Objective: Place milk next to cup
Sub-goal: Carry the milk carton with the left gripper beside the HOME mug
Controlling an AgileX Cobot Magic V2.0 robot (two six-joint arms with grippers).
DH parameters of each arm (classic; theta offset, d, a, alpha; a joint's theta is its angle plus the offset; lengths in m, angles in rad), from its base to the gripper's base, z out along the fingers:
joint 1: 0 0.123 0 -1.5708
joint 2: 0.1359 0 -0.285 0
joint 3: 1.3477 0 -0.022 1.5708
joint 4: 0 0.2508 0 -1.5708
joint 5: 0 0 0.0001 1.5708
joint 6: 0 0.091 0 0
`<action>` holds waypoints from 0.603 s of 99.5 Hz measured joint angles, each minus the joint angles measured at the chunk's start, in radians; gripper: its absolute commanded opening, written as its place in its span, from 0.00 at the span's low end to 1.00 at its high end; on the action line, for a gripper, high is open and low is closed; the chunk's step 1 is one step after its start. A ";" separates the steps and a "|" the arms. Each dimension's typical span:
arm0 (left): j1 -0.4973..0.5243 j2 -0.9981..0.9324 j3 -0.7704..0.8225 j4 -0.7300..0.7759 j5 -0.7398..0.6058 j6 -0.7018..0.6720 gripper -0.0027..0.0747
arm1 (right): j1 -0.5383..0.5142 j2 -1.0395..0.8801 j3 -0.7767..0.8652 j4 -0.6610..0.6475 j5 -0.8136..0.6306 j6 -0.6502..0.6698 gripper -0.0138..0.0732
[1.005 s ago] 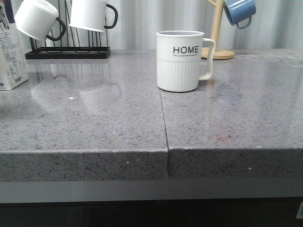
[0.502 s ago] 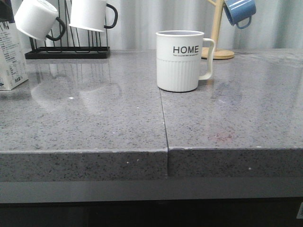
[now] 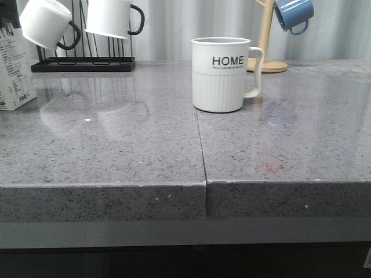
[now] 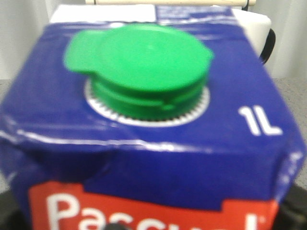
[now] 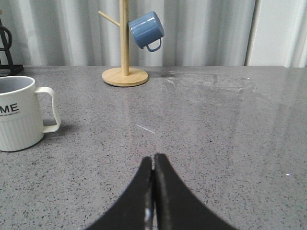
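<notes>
The milk [image 3: 14, 69] is a white carton at the far left edge of the front view, on or just above the grey counter. In the left wrist view it fills the picture [image 4: 144, 158]: dark blue top, green cap, red band. My left gripper [image 4: 152, 218] is closing round the carton's upper part; its black fingers [image 4: 8, 213] show at the picture's lower corners. The cup [image 3: 222, 75], a white "HOME" mug, stands mid-counter, well right of the milk, and also shows in the right wrist view [image 5: 17, 120]. My right gripper [image 5: 153, 160] is shut and empty, over the counter right of the cup.
A black wire rack [image 3: 81, 62] with two white black-handled mugs [image 3: 110, 17] stands at the back left. A wooden mug tree [image 3: 266, 40] holding a blue mug [image 3: 293, 13] stands behind the cup. A seam [image 3: 200, 145] splits the counter [image 3: 116, 150].
The milk carton has shifted slightly to the right at the left edge of the front view, with a dark gripper part coming into sight at its top. The cup has not moved.
</notes>
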 measured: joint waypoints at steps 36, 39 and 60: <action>0.000 -0.013 0.000 0.004 0.007 0.011 0.19 | 0.000 0.000 0.000 0.000 0.000 0.000 0.02; 0.000 -0.020 0.000 0.004 0.014 0.011 0.19 | 0.000 0.000 0.000 0.000 0.000 0.000 0.02; -0.033 -0.087 0.005 -0.023 0.109 0.026 0.19 | 0.000 0.000 0.000 0.000 0.000 0.000 0.02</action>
